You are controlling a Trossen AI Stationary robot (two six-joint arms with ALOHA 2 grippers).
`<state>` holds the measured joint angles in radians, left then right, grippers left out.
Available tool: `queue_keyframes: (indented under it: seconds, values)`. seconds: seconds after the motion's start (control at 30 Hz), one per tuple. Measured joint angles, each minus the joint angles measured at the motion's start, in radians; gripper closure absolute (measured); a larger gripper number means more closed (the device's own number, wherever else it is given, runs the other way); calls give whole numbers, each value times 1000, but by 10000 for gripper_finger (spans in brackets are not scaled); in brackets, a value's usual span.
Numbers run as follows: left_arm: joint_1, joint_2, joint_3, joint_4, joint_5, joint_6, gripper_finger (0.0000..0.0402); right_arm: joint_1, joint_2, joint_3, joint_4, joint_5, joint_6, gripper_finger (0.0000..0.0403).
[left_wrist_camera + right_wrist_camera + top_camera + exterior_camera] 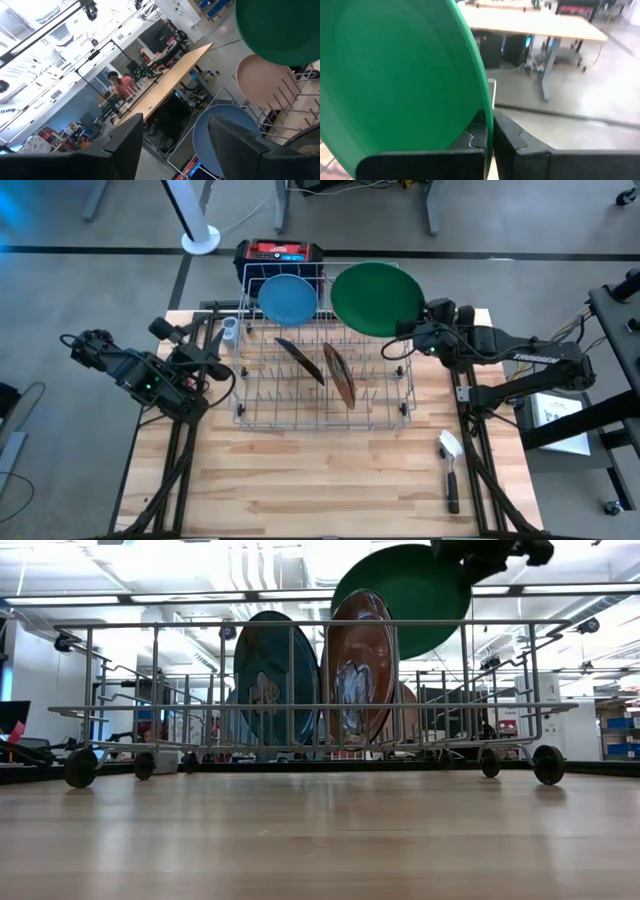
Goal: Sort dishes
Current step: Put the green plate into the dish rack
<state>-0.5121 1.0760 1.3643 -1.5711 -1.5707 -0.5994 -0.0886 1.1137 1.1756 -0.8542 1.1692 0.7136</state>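
A grey wire rack (325, 375) stands mid-table. In it stand on edge a light blue plate (288, 298) at the far left, a dark teal plate and an orange-brown plate (300, 360) (340, 375) in the middle, and a pale pink plate (262, 82) beside the blue one. A green plate (377, 298) hangs above the rack's far right corner, with my right gripper (422, 320) shut on it. My left gripper (215, 365) is open to the left of the rack, nothing between its fingers (235, 145). My right gripper pinches the green plate's rim (487, 117) between its two fingers, one finger on each face. The fingers come nearly level from the table's right side. The plate is lifted clear of the rack and tilted.
A black-handled, white-headed brush (450, 465) lies on the table near the right front. A red and black box (280, 252) sits beyond the rack's far edge. A small pale object (230, 330) stands off the rack's far left corner. Bare wood lies in front of the rack.
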Motion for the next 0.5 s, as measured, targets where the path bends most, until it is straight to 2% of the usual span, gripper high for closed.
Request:
queue_keyframes:
  seconds: [0.13,0.2,0.37,0.5]
  values:
    - [0,-5,0,0,0,9,191,-21,1,-2,177,-1,-269,403]
    - [0,-10,0,0,0,13,191,-37,1,-2,305,-41,-414,403]
    - [0,-27,0,0,0,15,191,-110,1,-2,539,-320,-695,403]
    - [0,-44,0,0,0,15,191,-186,1,-2,598,-429,-766,403]
